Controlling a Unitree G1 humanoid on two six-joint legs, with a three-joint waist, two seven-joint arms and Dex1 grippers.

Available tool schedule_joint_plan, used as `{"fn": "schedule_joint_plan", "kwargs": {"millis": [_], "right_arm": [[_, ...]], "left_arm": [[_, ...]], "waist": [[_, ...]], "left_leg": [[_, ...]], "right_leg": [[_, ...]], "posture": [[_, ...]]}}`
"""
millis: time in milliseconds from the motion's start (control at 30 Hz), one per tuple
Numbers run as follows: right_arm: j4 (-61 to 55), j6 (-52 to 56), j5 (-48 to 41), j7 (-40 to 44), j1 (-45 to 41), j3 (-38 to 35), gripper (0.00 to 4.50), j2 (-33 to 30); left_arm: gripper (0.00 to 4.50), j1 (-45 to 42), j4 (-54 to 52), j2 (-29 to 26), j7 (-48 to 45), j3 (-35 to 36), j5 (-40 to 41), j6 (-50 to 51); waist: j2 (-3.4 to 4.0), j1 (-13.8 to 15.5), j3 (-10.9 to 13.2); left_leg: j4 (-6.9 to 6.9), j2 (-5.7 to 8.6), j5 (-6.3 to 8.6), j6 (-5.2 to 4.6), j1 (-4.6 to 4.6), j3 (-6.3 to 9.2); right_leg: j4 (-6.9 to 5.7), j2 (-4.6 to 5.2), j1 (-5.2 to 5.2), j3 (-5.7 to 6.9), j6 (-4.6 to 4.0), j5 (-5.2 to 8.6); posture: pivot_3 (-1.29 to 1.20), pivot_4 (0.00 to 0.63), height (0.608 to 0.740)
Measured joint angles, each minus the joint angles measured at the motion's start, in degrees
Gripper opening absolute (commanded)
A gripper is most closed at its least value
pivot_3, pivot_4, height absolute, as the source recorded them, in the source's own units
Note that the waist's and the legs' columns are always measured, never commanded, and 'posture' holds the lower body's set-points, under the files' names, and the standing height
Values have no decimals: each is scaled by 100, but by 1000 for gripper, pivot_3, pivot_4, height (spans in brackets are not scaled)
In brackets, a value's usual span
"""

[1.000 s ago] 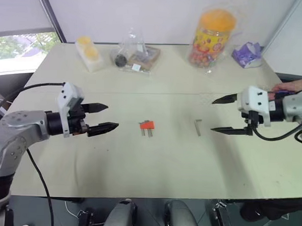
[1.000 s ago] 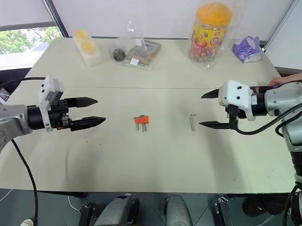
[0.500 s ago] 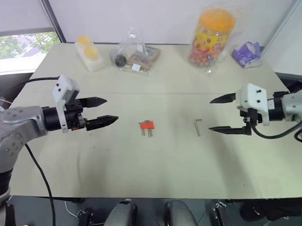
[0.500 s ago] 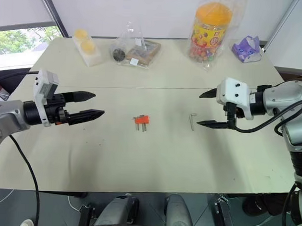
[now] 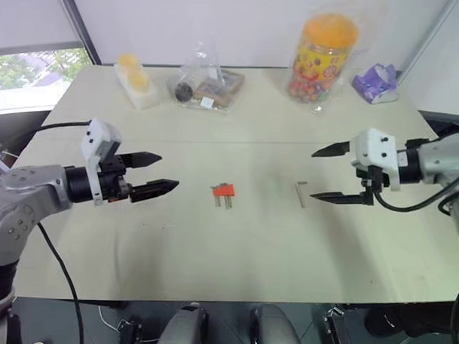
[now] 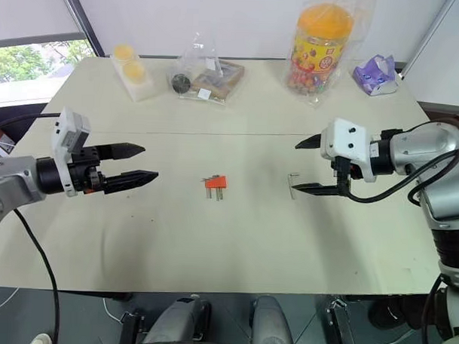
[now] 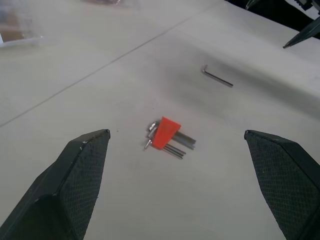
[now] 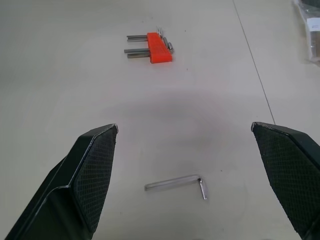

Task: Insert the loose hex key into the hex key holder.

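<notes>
While the right gripper (image 5: 325,174) edges leftward at centre right of the head view, jaws wide and empty, it now flanks the loose hex key (image 5: 301,193); the left gripper (image 5: 155,174) waits agape. Centre frame in its wrist view lies the hex key holder (image 7: 166,133), untouched.

Loose hex key (image 5: 301,194) lies right of the holder (image 5: 223,191) — open tools flank both.

I see an orange-red hex key holder (image 5: 224,190) with grey keys, a silver-grey loose hex key (image 8: 177,183), black cross-hatched fingers (image 8: 92,170), a cream table (image 5: 235,240).
</notes>
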State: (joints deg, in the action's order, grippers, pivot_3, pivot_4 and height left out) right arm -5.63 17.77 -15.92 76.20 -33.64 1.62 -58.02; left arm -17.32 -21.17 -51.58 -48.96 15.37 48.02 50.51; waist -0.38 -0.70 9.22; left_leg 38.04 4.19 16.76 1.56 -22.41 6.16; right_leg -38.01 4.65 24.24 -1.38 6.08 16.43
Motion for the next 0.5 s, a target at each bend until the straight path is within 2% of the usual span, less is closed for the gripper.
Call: {"fn": "schedule_joint_plan", "kwargs": {"millis": [267, 400, 500], "right_arm": [[470, -533, 335, -321, -88, 415, 4448, 778], [921, -847, 640, -616, -160, 845, 4448, 1548], [1739, -1366, 1076, -840, -408, 1236, 4448, 2043]], "left_arm": [[4500, 105, -41, -18, 66, 19, -4, -3], [4500, 148, -72, 28, 168, 29, -5, -7], [4500, 186, -185, 60, 251, 35, -3, -9]], "waist": [[0, -1, 0], [0, -18, 0], [-1, -17, 0]], "left_leg": [[0, 0, -6, 10, 0, 0], [0, 0, -15, 26, 0, -1], [1, 1, -16, 27, 0, -1]], "right_leg": [[-2, 0, 2, 0, 0, 0], [-6, -2, 5, -1, 0, 0], [-8, -2, 6, -1, 0, 0]], "posture": [[0, 150, 740], [0, 150, 740], [0, 150, 740]]}}
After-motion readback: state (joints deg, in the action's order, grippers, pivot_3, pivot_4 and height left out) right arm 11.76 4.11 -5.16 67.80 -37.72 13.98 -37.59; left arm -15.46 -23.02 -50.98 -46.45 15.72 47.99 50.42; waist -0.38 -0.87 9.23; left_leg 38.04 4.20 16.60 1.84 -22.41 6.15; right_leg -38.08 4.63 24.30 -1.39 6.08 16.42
